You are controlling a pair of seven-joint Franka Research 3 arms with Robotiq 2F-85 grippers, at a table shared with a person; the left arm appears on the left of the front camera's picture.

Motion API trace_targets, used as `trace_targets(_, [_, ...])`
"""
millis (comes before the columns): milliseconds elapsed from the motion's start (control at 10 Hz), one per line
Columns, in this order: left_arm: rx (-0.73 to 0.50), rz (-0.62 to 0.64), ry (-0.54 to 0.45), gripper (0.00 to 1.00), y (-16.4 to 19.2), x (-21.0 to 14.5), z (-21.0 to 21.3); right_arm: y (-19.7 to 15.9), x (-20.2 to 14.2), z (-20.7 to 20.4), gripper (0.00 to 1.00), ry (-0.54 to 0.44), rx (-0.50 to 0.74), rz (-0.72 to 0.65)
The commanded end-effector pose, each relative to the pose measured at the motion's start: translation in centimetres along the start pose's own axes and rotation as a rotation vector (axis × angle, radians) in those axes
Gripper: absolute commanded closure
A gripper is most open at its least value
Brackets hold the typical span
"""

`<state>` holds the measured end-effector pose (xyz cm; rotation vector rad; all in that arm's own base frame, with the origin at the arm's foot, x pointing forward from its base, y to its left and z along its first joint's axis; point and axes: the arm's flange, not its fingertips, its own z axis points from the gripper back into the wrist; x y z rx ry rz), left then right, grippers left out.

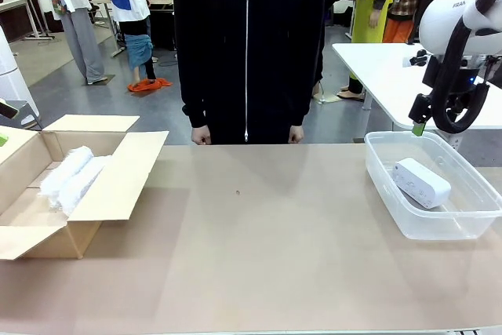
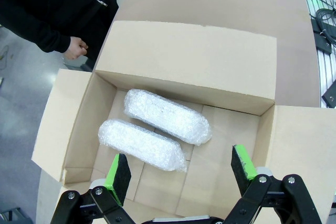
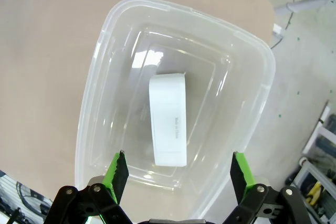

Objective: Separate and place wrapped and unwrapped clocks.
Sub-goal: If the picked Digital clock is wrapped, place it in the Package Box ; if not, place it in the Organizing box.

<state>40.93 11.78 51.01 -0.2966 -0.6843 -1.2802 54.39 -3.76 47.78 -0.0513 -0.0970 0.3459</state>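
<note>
Two bubble-wrapped clocks (image 2: 165,116) (image 2: 142,144) lie side by side inside an open cardboard box (image 2: 189,59), also seen at the table's left as wrapped clocks (image 1: 74,178) in the box (image 1: 118,186). My left gripper (image 2: 181,174) hovers open above the box, nothing between its fingers. The unwrapped clock (image 3: 168,120), a smooth white block, lies in a clear plastic bin (image 3: 105,51); the front view shows that clock (image 1: 421,182) in the bin (image 1: 392,209) at the right. My right gripper (image 3: 178,174) hangs open above the bin, its green-padded fingertip (image 1: 418,126) showing over the bin's far edge.
A person in a black zipped jacket (image 1: 247,45) stands at the table's far side, hands (image 1: 201,136) at the edge. The brown tabletop (image 1: 259,233) spreads between box and bin. Another white table (image 1: 384,76) stands behind at the right.
</note>
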Motion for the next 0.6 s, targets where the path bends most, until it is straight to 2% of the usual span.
trace_targets(0, [0.004, -0.012, -0.018, 0.00, 0.15, -0.16, -0.03, -0.11, -0.04, 0.00, 0.00, 0.000, 0.000, -0.002])
trace_targets(500, [0.004, -0.012, -0.018, 0.00, 0.15, -0.16, -0.03, -0.11, -0.04, 0.00, 0.00, 0.000, 0.000, -0.002])
